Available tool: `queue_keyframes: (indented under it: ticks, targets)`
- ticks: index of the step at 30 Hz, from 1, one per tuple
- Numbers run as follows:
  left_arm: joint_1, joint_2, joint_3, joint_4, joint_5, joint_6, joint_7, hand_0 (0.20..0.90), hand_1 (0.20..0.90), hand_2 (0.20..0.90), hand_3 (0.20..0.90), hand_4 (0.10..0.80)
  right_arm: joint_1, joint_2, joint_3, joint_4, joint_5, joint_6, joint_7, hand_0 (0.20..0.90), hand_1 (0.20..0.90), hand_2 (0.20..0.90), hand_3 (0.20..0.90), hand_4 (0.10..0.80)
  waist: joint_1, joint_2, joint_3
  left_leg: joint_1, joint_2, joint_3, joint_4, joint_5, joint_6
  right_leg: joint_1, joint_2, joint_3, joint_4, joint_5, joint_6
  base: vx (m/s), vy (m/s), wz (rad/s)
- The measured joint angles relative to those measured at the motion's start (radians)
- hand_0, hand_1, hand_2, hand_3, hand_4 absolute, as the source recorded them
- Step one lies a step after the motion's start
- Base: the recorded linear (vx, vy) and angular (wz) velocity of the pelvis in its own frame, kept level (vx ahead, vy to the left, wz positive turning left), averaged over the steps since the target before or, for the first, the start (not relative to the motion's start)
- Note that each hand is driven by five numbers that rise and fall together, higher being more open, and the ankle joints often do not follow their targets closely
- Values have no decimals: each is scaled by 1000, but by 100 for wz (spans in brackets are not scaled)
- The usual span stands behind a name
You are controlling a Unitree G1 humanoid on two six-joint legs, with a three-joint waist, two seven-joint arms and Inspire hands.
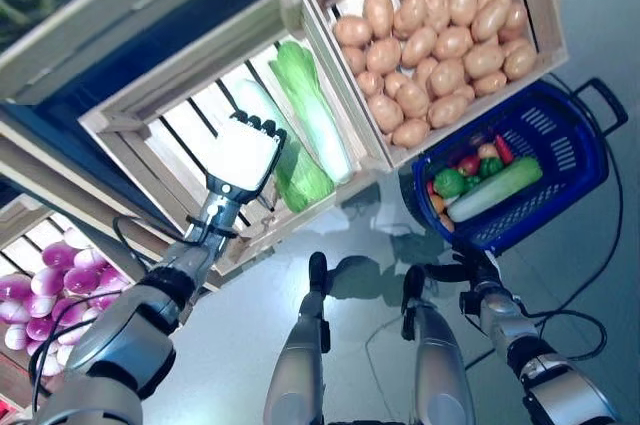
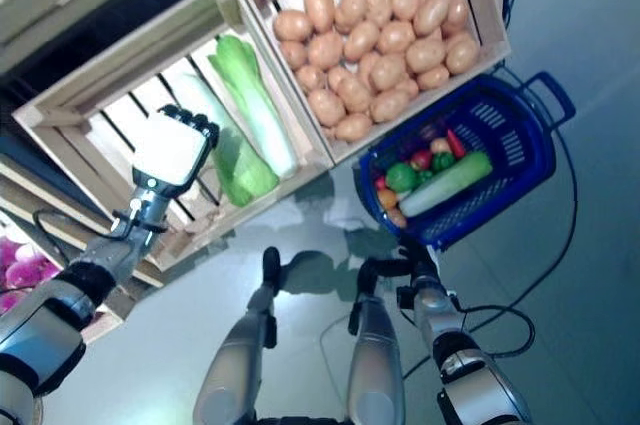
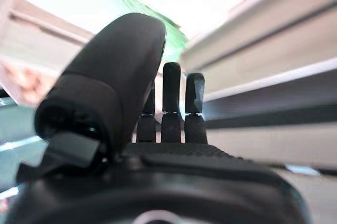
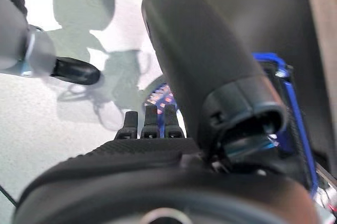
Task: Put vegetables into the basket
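A blue basket (image 1: 590, 160) stands on the floor beside the potato crate, holding a long pale leek (image 1: 495, 190) and small green, red and orange vegetables. My left hand (image 1: 243, 155) hangs nearly closed over the slatted crate (image 1: 150, 125), its fingers above a long pale green vegetable (image 1: 258, 100), holding nothing. One leafy green cabbage lies next to it. My right hand (image 1: 480, 270) is low, just on my side of the basket, fingers relaxed and empty. The basket's blue rim (image 4: 292, 108) shows past its thumb.
A wooden crate full of potatoes (image 1: 430, 35) sits between the cabbage crate and the basket. Purple onions (image 1: 40, 290) fill a lower crate at the far left. The basket's handle (image 1: 605, 95) lies folded outward. Pale floor stretches between me and the crates.
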Motion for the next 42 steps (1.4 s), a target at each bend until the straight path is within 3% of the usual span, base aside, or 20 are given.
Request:
queue_keyframes:
  ticks: [7, 10, 12, 16, 17, 18, 19, 23, 27, 34, 42]
  targets:
    - [181, 14, 83, -158, -10, -6, 1, 300, 300, 300, 300, 400, 124, 10, -49, -28, -1, -1, 0, 900, 900, 900, 900, 800, 41, 9, -37, 88, 0, -7, -28, -16, 1, 111, -4, -8, -65, 5, 7, 169, 10, 4]
    - [280, -7, 140, -198, -34, -23, 1, 300, 300, 300, 300, 400, 183, 19, -70, -36, -1, -1, 0, 900, 900, 900, 900, 800, 45, 19, -61, 140, -4, -12, -45, -24, 11, 188, 0, -17, -128, 17, 25, 170, 8, 6]
    - [342, -34, 177, -225, -48, -33, 1, 300, 300, 300, 300, 400, 234, 36, -96, -36, -6, -1, 0, 900, 900, 900, 900, 800, 47, 21, -113, 160, -6, -16, -62, -28, 11, 229, 0, -33, -179, 26, 31, 185, 1, 12]
    - [382, -35, 176, -262, -35, -39, -16, 300, 300, 300, 300, 400, 290, 42, -100, -34, -9, 1, 0, 900, 900, 900, 900, 800, 54, 19, -179, 203, -11, -20, -72, -41, 10, 315, 5, -51, -268, 48, 41, 110, 11, 7]
    - [381, -32, 172, -270, -25, -38, -35, 425, 425, 425, 425, 483, 291, 42, -100, -34, -9, 3, 0, 900, 900, 900, 900, 800, 53, 19, -191, 209, -12, -20, -72, -45, 10, 329, 6, -54, -285, 54, 44, 64, 38, 2]
    - [379, -28, 166, -280, -14, -36, -68, 794, 794, 794, 794, 729, 289, 42, -100, -34, -10, 3, 0, 900, 900, 900, 900, 800, 51, 18, -201, 214, -13, -19, -72, -47, 10, 340, 7, -54, -300, 60, 44, 43, 57, -1]
    - [366, -18, 136, -283, -6, -33, -116, 900, 900, 900, 900, 800, 288, 41, -100, -33, -10, 4, 0, 900, 900, 900, 900, 800, 49, 18, -217, 215, -14, -19, -72, -49, 11, 347, 7, -54, -312, 64, 46, 10, 68, -5]
    - [321, 21, -13, -277, 9, -36, -256, 900, 900, 900, 900, 800, 269, 36, -97, -28, -11, 8, 11, 900, 900, 900, 900, 800, 34, 19, -232, 214, -18, -5, -72, -51, 12, 346, 6, -41, -334, 80, 48, -60, 70, -12]
    - [277, 39, -129, -198, 8, -59, -291, 900, 900, 900, 900, 800, 237, 19, -80, -15, -11, 12, 24, 900, 900, 900, 900, 800, 12, 20, -226, 169, -19, 15, -70, -47, 14, 292, 6, -22, -339, 99, 44, -131, 38, -17]
    - [63, 57, -154, -54, 10, -73, -265, 900, 900, 900, 900, 800, 112, -15, -30, 36, -9, 12, 28, 900, 900, 900, 900, 800, 1, 10, -39, 51, -7, 27, -24, -27, 9, 170, 19, -5, -294, 119, 37, -164, -37, -5]
    - [-77, 60, -241, 4, 8, -68, -306, 900, 900, 900, 900, 800, -7, -12, 25, 30, -8, -2, 28, 900, 900, 900, 900, 800, -9, -11, -5, -64, 1, 25, -10, -15, 4, 31, 23, -2, -233, 114, 29, -87, -26, -2]
